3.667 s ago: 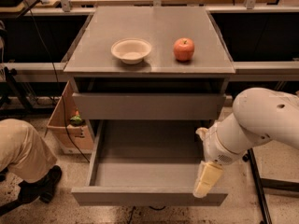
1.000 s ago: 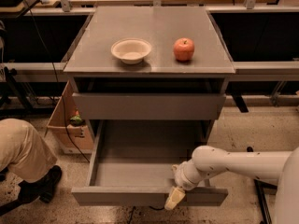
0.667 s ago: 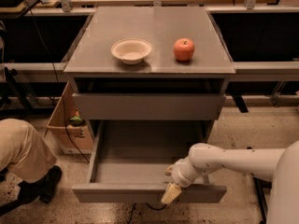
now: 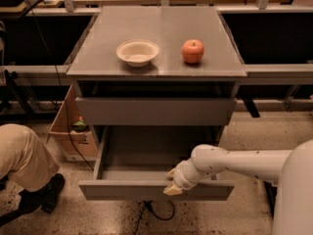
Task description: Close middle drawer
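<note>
The middle drawer [image 4: 146,190] of the grey cabinet is pulled far out, its grey inside showing bare. Its flat front faces me low in the camera view. My gripper [image 4: 173,186] sits at the top edge of that front, a little right of its middle, with the white arm [image 4: 234,163] reaching in from the right. The top drawer [image 4: 156,110] above it is pushed in. The lowest drawer front is hidden.
A cream bowl [image 4: 137,52] and a red apple [image 4: 193,51] stand on the cabinet top [image 4: 156,23]. A person's leg in beige trousers [image 4: 22,158] and a dark shoe are at the left. A cardboard box [image 4: 68,126] stands beside the cabinet. A cable [image 4: 156,212] lies on the floor under the drawer.
The gripper came down from the drawer's right side to the front panel and slid left along its top edge. The drawer stands somewhat less far out than before.
</note>
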Controlling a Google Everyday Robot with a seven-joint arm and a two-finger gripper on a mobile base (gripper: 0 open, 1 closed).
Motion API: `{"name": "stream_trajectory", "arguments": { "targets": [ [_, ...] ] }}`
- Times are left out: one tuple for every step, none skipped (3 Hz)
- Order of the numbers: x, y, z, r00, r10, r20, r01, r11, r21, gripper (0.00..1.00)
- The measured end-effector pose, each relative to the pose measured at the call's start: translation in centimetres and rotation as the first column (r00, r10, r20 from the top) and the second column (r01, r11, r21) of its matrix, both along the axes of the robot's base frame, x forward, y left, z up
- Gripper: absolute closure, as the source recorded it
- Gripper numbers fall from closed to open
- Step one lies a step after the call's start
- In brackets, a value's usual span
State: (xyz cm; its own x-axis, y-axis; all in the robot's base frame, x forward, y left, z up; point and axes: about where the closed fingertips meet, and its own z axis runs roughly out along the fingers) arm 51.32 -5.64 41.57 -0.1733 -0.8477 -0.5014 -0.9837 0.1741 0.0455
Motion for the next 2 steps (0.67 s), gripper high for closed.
{"name": "stream_trajectory", "arguments": {
  "targets": [
    [3.7,3.0,1.6,0.9968,0.052,0.061,-0.052,0.999,0.007,0.35],
    [6.8,5.6,3.3,0.9884,0.097,0.117,-0.099,0.995,0.010,0.12]
  ]
}}
